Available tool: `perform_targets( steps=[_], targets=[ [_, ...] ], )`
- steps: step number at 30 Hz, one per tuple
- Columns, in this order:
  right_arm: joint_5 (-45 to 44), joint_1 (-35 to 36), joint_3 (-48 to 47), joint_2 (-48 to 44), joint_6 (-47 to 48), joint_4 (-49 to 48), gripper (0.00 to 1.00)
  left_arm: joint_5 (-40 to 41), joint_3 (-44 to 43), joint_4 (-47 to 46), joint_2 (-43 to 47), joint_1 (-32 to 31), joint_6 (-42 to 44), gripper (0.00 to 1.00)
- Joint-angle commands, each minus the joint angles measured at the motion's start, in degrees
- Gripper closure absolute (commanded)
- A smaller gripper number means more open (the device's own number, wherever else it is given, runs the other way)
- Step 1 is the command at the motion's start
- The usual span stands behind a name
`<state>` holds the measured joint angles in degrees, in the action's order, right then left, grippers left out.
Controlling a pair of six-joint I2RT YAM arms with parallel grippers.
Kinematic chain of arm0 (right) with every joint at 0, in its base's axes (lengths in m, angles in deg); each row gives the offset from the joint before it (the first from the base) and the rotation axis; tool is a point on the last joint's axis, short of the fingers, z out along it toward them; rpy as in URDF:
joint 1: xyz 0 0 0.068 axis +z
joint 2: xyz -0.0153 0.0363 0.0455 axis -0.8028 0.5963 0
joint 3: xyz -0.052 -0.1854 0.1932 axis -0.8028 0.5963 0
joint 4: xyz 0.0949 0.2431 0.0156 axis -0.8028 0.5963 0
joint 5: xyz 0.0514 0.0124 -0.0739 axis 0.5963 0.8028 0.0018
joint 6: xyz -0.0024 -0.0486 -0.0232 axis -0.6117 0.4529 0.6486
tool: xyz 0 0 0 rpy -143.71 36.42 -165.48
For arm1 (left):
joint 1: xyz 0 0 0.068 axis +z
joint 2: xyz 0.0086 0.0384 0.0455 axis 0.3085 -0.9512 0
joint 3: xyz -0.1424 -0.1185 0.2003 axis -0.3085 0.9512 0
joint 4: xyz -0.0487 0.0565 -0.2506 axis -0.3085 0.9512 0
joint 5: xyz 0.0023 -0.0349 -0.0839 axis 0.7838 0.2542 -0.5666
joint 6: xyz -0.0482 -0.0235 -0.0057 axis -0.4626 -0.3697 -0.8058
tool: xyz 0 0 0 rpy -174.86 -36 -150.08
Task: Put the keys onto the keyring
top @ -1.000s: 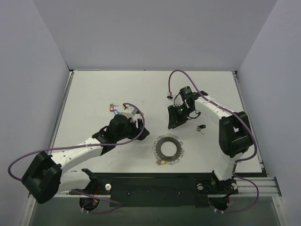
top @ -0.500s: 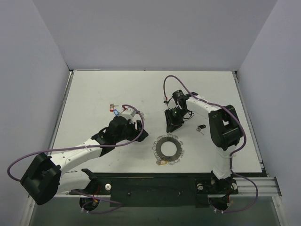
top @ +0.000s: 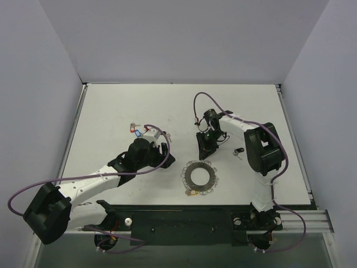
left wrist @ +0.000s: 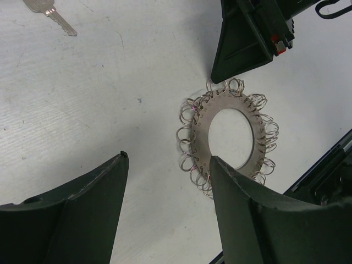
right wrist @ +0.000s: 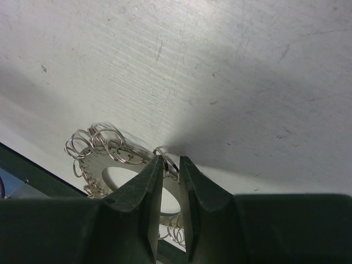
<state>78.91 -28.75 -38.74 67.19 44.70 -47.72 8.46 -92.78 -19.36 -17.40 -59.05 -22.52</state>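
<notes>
The right end effector [right wrist: 169,165] hangs tip-down over the far rim of the keyring [left wrist: 202,132]. Its fingers [right wrist: 148,187] stand nearly together with only a slit between them. One of the small rings [right wrist: 168,159] shows right at that slit, but I can't tell whether it is pinched or only lies behind the tips.

The left end effector [left wrist: 169,159] is spread wide and holds nothing. It hovers just left of the keyring, which lies flat near the middle of the near edge of the counter [top: 111,106].

No key is in either end effector. A black-tagged key [top: 239,151] lies toward the right edge. The red- and blue-tagged keys [top: 134,130] lie left of centre, beyond the left arm.

**What could go wrong**
- If the right tips close on that fringe, they may snag several loops at once.
- The light ring could also be dragged along the counter instead of one loop lifting.
- A shove toward me would run it against the black rail [top: 184,215] at the near edge, which is close.
- The two end effectors are near each other over the ring, so a reach from the left could knock the right.

**Room to move:** it is tight by the near edge. Toward the far edge and both far corners there is open counter.
</notes>
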Motion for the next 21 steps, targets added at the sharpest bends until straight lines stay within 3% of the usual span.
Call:
perform_targets(
  steps=[1, 10, 21],
  targets=[
    [0.28, 0.76, -1.33, -0.15, -0.51, 3.01, 0.85, 0.70, 0.06, -0.98, 1.61, 0.12, 0.56, 0.30],
    [0.63, 0.76, -2.04, -2.08, 0.72, 3.36, 0.78, 0.78, 0.06, -0.81, 1.61, 0.12, 0.65, 0.30],
    [1.42, 0.67, -2.21, -3.76, 1.08, 3.45, 0.78, 0.43, -0.64, -0.72, 0.91, 0.21, 0.65, 0.30]
  ],
)
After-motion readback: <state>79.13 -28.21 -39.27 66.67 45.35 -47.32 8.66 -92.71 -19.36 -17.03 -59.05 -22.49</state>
